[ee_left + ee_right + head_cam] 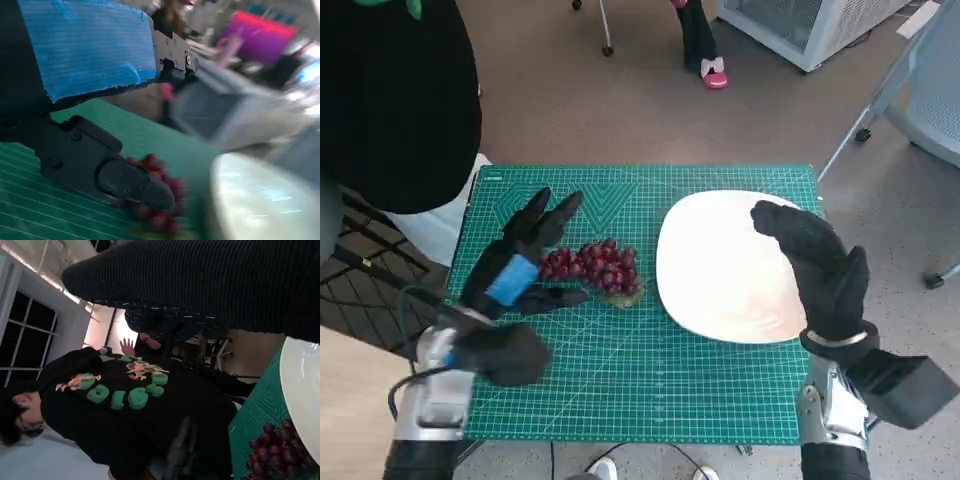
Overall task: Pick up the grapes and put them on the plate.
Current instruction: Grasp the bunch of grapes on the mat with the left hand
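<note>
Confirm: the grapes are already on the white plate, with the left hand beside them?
Not quite. The grapes lie on the green mat, beside the plate, not on it; the head view shows this. The left hand is beside them.

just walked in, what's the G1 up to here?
It is going for the bunch of dark red grapes on the green cutting mat. The blue-taped black left hand is spread around the bunch's end, not lifting it yet. The black-gloved right hand hovers over the empty white plate, holding nothing.
</note>
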Action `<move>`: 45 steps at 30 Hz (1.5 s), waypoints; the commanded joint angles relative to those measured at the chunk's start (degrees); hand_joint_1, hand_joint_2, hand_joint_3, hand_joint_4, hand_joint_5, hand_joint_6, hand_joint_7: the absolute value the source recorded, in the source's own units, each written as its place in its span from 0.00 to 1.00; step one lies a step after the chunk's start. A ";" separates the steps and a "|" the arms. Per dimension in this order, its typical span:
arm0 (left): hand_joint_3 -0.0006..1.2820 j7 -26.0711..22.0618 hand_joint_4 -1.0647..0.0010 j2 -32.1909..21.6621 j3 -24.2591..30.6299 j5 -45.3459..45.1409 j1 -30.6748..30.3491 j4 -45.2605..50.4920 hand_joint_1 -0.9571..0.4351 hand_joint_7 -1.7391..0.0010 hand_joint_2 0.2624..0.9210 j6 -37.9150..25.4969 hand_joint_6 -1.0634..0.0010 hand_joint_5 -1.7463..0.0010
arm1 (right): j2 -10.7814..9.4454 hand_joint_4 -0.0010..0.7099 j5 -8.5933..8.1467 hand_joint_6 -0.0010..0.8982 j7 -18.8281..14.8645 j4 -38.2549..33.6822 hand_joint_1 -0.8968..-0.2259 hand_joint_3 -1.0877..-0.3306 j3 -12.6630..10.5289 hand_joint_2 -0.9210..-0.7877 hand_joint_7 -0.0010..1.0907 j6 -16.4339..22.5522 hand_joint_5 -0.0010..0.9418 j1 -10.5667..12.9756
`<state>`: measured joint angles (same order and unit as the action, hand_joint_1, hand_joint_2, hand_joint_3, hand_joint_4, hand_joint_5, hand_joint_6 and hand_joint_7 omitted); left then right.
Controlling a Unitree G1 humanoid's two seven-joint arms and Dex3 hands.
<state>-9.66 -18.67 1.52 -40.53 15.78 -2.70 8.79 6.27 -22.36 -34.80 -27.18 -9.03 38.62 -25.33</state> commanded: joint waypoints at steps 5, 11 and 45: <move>0.00 -1.07 1.00 0.22 -6.44 -6.90 -0.13 3.74 0.36 0.99 0.68 -12.19 0.83 1.00 | -0.30 0.46 -0.17 0.00 0.37 -0.05 0.40 0.35 -0.30 0.00 0.38 -1.00 0.00 0.87; 0.00 -5.08 1.00 0.00 -9.51 -8.00 0.86 5.00 0.39 0.99 0.67 -18.74 0.83 1.00 | -0.07 0.46 -0.13 0.00 0.32 -0.22 0.40 0.35 -0.48 0.00 0.38 -0.86 0.00 0.77; 0.00 -6.65 1.00 2.11 -18.63 -7.69 10.54 -5.90 0.60 1.00 0.65 -31.58 0.83 1.00 | 0.27 0.47 0.21 0.00 0.01 -0.50 0.40 0.37 -1.00 0.00 0.38 -0.38 0.00 0.82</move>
<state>-16.96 -17.25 -16.09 -48.60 23.91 -6.09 -22.09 6.43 -22.31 -34.79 -27.11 -9.94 38.58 -25.40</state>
